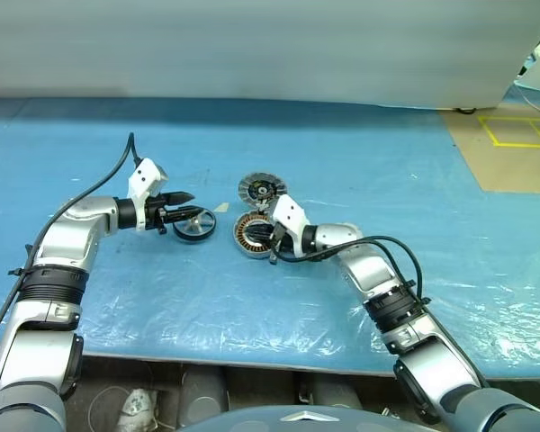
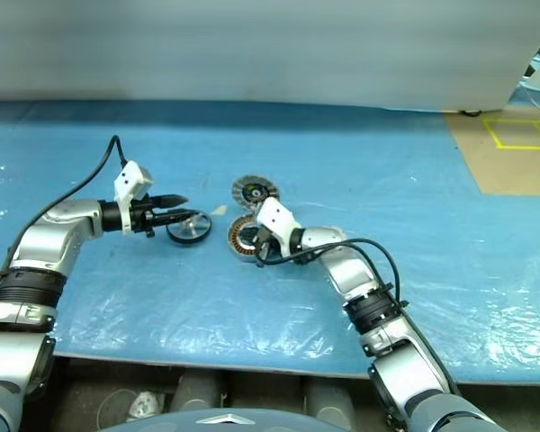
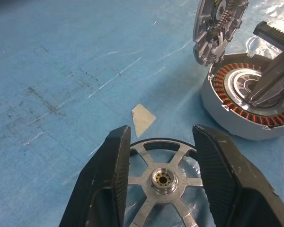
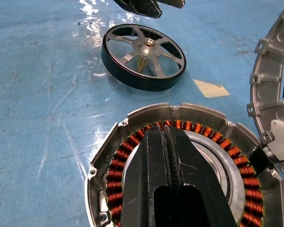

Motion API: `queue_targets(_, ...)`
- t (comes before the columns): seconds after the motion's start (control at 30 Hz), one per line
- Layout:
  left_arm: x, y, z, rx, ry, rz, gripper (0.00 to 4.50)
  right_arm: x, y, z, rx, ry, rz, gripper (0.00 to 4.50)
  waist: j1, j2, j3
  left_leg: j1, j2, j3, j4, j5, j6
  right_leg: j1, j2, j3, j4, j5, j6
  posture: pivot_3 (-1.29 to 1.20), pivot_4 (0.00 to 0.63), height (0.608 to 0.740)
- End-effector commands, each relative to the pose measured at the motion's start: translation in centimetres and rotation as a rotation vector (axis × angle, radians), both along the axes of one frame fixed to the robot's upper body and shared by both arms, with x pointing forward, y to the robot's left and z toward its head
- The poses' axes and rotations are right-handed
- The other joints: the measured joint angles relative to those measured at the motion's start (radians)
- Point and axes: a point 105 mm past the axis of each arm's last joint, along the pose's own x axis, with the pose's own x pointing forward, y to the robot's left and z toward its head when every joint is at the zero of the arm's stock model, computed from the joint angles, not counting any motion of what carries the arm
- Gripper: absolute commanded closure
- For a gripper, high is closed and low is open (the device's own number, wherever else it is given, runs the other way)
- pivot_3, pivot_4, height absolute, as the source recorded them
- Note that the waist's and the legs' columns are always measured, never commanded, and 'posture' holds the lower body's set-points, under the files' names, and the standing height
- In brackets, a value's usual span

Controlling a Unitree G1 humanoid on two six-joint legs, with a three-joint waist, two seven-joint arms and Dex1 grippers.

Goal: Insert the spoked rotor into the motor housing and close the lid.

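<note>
The spoked rotor (image 1: 195, 226), a dark-rimmed wheel with silver spokes, lies flat on the blue sheet. My left gripper (image 3: 162, 133) is open right over it, one finger on each side of the hub; I cannot tell whether the fingers touch the rim. To the right lies the motor housing (image 1: 250, 236) with its ring of copper windings. My right gripper (image 4: 165, 133) is shut, and its tips are over the housing's silver hub (image 4: 213, 156). The lid (image 1: 259, 189), a ribbed silver disc, lies just behind the housing, close against its edge.
A small pale scrap (image 3: 143, 119) lies on the sheet between rotor and lid. The blue plastic-covered table (image 1: 387, 180) stretches wide on all sides, with its front edge near me. A brown floor with yellow tape (image 1: 517, 135) shows at the far right.
</note>
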Motion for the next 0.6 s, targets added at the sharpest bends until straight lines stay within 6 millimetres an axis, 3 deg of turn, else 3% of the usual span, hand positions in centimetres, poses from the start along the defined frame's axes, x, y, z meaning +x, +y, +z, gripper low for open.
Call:
queue_targets(0.03, -0.3, -0.2, 1.1, -0.008, -0.06, -0.029, 2.31, -0.3, 0.1, -1.5, -0.056, 0.033, 0.013, 4.5, -0.001, 0.0, 0.0, 0.0, 0.0, 0.0, 0.0, 0.0, 0.0, 0.0, 0.0, 0.0, 0.0, 0.0, 0.0, 0.0, 0.15, 0.74)
queue_targets(0.2, -0.3, 0.0, 0.6, 0.003, -0.035, -0.015, 2.31, 0.0, -0.1, -0.9, -0.006, 0.044, -0.01, 4.5, -0.001, 0.0, 0.0, 0.0, 0.0, 0.0, 0.0, 0.0, 0.0, 0.0, 0.0, 0.0, 0.0, 0.0, 0.0, 0.0, 0.15, 0.74)
queue_targets(0.37, 1.1, 0.4, 0.2, 0.05, 0.001, 0.053, 2.31, -0.5, 0.0, 0.7, 0.075, 0.027, 0.029, 4.5, 0.0, 0.0, 0.0, 0.0, 0.0, 0.0, 0.0, 0.0, 0.0, 0.0, 0.0, 0.0, 0.0, 0.0, 0.0, 0.0, 0.15, 0.74)
queue_targets(0.6, 2.3, -1.4, 1.3, 0.026, 0.073, 0.046, 2.31, -0.1, -1.0, 1.3, 0.092, 0.013, -0.001, 4.5, 0.003, 0.0, 0.0, -0.001, 0.0, 0.0, 0.0, 0.0, 0.0, 0.0, 0.0, -0.001, 0.0, 0.0, 0.0, 0.0, 0.15, 0.74)
